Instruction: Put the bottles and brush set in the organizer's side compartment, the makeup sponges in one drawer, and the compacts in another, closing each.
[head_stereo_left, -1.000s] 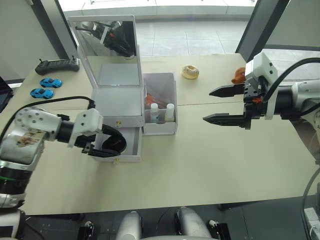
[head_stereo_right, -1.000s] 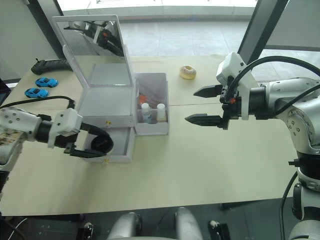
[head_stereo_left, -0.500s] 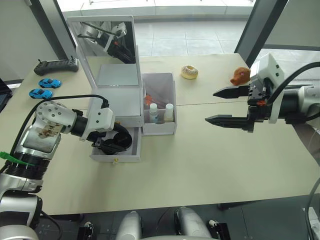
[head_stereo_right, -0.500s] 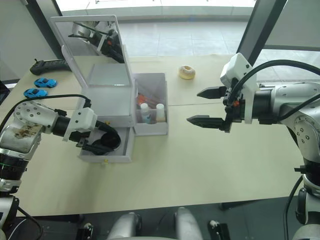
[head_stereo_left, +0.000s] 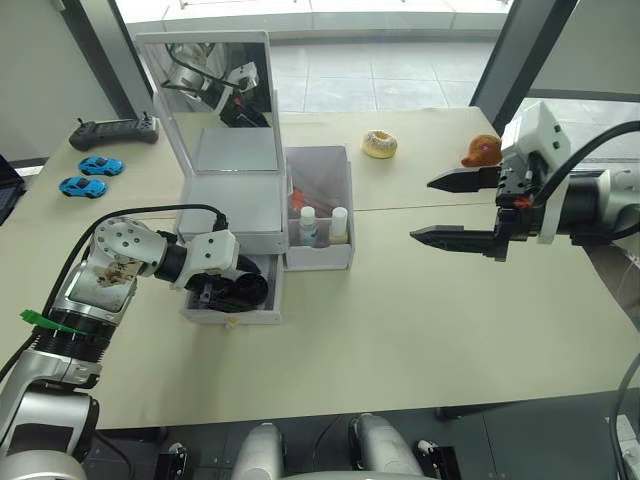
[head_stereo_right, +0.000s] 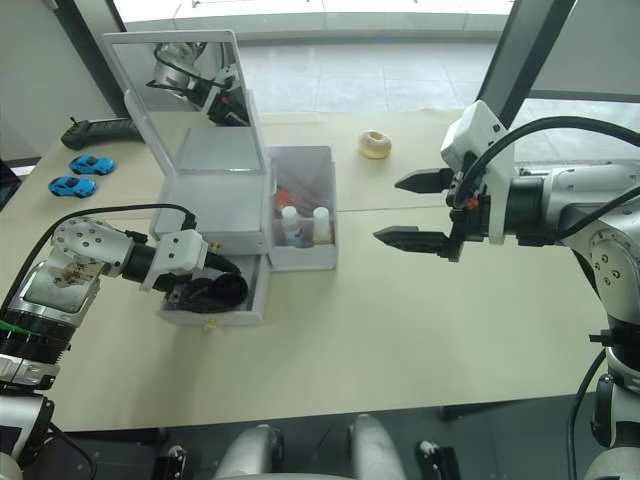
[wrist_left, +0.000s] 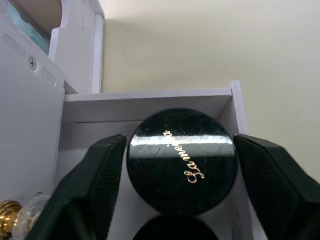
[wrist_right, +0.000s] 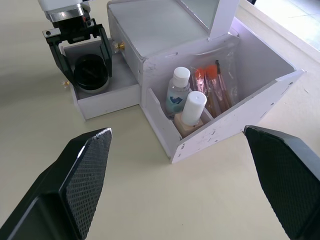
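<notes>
My left hand (wrist_left: 177, 200) sits over the open lower drawer (wrist_right: 102, 100) of the white plastic cosmetic organizer (head_stereo_left: 235, 215), its two black fingers (wrist_left: 95, 185) spread apart on either side of a small round black compact (wrist_left: 181, 157) with gold script on its lid; I see a thin gap on each side, so I judge I am not clamping it. The compact lies flat inside the drawer, and the rim of a second black compact (wrist_left: 175, 231) shows just beside it, nearer my wrist. I expect these cases to be light, rigid and glossy, so they would slip under a loose pinch; the sound hold is across the round edge, pads on opposite sides, never on the lid face. With both compacts in, the next thing for me is likely the drawer front with its gold knob (wrist_left: 9, 210), pushed squarely so the light box does not skid on the tabletop (head_stereo_left: 420, 320). The two slim white-capped bottles (wrist_right: 185, 100) and the clear pouch of orange-handled brushes (wrist_right: 212, 85) stand in the translucent side compartment (wrist_right: 235, 107). My right hand (head_stereo_left: 455, 210) hangs over the tabletop well clear of the organizer, fingers wide apart and holding nothing.
</notes>
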